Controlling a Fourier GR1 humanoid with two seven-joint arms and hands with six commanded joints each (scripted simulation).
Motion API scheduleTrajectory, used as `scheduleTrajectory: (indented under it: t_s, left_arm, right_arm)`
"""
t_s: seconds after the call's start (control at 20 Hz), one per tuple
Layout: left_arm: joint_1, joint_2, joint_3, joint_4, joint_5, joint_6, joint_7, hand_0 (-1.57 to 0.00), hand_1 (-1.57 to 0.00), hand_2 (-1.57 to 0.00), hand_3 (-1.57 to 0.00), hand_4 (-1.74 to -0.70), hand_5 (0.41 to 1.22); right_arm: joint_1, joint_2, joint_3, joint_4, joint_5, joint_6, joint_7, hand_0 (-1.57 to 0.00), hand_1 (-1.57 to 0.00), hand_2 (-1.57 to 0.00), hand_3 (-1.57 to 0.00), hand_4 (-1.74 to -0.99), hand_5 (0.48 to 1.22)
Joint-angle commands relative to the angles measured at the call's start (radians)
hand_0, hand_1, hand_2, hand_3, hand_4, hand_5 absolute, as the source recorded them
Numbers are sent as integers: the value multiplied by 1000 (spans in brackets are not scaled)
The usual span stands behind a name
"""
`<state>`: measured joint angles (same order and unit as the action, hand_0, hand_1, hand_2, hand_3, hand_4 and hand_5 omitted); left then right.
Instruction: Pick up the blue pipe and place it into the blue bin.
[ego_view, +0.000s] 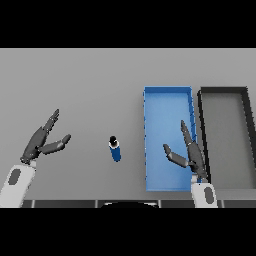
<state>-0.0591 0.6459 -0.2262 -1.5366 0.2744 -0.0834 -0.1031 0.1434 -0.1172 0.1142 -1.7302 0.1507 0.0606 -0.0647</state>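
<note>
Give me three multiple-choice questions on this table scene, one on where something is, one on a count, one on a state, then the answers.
1. Where is the pipe?
A. Inside the blue bin
B. On the table, left of the blue bin
C. In the left hand

2. How many bins are on the table?
A. One
B. Two
C. Three

3. What is the right hand doing?
A. Open, holding nothing
B. Curled round the pipe
C. Pushing the dark bin

Answers:
1. B, the pipe lies on the grey table between the left hand and the blue bin.
2. B, the blue bin and a dark bin sit side by side.
3. A, its fingers are straight over the blue bin, with nothing in them.
</note>
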Motion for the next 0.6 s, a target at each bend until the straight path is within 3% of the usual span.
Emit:
scheduleTrajectory:
  t_s: [0.0, 0.1, 0.2, 0.35, 0.5, 0.55]
  left_arm:
    - [-12, 0, -2, 7, 2, -6, 12, 1, 1, 1, 1, -1080, 596]
    - [11, 11, -6, -11, 12, -29, -3, 1, 1, 1, 1, -1085, 604]
    - [31, 28, -21, -49, 22, -69, -31, 1, 1, 1, 1, -1090, 596]
    - [48, 38, -74, -93, 19, -139, -29, 1, 1, 1, 1, -1102, 554]
    - [70, 22, -142, -161, 2, -164, 8, 1, 1, 1, 1, -1141, 503]
    - [77, 9, -165, -183, -7, -169, 10, 1, 1, 1, 1, -1158, 497]
  right_arm:
    - [2, 0, 5, 10, 16, -6, -2, 1, 1, 1, 1, -1203, 614]
    - [-1, -1, 0, 4, 25, -20, 20, 1, 1, 1, 1, -1186, 601]
    - [0, 1, 6, 0, 26, -18, 6, 1, 1, 1, 1, -1186, 598]
    - [-13, 2, 15, 6, 32, -13, -2, 1, 1, 1, 1, -1198, 607]
    - [-7, 2, 19, 1, 36, -11, 7, 1, 1, 1, 1, -1208, 611]
    - [6, -7, 17, -11, 34, -6, -13, 1, 1, 1, 1, -1208, 612]
